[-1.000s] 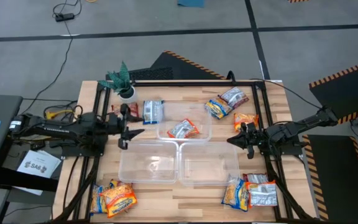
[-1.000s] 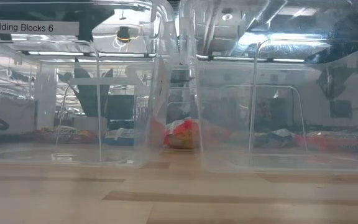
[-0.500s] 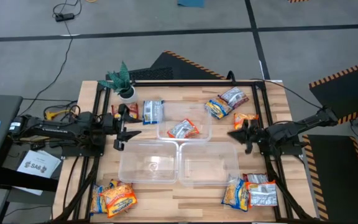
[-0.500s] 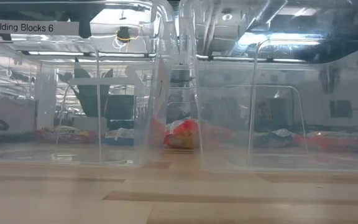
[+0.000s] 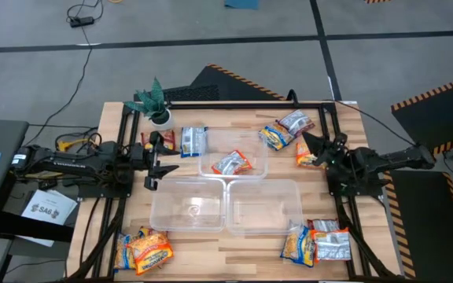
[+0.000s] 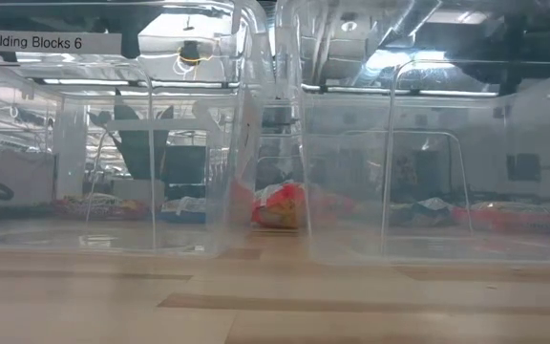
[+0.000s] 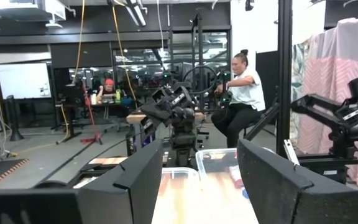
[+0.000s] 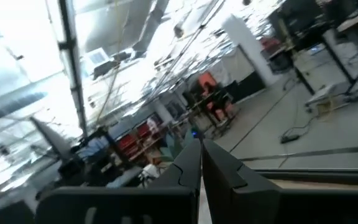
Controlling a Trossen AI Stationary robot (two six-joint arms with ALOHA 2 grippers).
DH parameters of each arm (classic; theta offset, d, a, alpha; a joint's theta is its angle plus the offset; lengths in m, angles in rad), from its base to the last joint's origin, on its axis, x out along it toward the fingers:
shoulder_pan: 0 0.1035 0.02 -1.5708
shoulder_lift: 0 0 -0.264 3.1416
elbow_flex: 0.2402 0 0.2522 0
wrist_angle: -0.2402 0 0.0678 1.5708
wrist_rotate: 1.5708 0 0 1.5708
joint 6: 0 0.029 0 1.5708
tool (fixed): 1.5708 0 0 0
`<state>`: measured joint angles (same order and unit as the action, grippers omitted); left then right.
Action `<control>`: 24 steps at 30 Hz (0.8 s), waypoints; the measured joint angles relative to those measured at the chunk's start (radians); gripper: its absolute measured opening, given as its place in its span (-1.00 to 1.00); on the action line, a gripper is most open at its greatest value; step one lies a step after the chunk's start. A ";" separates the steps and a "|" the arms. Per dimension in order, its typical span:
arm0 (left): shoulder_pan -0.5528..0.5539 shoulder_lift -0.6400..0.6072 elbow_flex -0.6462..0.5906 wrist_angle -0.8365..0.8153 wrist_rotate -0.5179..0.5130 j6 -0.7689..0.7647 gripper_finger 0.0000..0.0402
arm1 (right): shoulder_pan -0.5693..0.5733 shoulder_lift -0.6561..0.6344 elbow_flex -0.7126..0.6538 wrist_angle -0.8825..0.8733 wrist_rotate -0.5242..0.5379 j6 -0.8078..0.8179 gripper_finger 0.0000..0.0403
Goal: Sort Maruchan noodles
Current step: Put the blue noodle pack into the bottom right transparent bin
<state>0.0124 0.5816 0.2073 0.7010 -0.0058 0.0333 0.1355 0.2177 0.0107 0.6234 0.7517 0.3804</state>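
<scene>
Noodle packets lie scattered on the wooden table. One red-and-silver packet lies inside the far clear tub and shows through the tub walls in the low view as the packet. A blue-white packet and a red one lie left of that tub. Orange and silvery packets lie near the far right corner. My left gripper is open, level, at the table's left side. My right gripper is shut, above an orange packet, with nothing between its fingers.
Two clear tubs stand side by side at the table's middle, near side. Piles of packets lie at the near left corner and the near right corner. A small potted plant stands at the far left. A person sits beyond the table.
My right gripper has swung from beside the near right tub toward the table's far edge, and now stands over the orange packet at the right side. My left gripper has stayed where it was. The packets and tubs have stayed put.
</scene>
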 joint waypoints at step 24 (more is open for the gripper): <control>0.000 0.000 0.000 0.007 -0.010 0.008 -0.02 | -0.435 0.707 0.541 -0.890 -0.210 0.197 -0.35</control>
<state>0.0124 0.5816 0.2073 0.7082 -0.0154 0.0418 -0.2992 0.9248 0.5515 -0.2668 0.5421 0.5772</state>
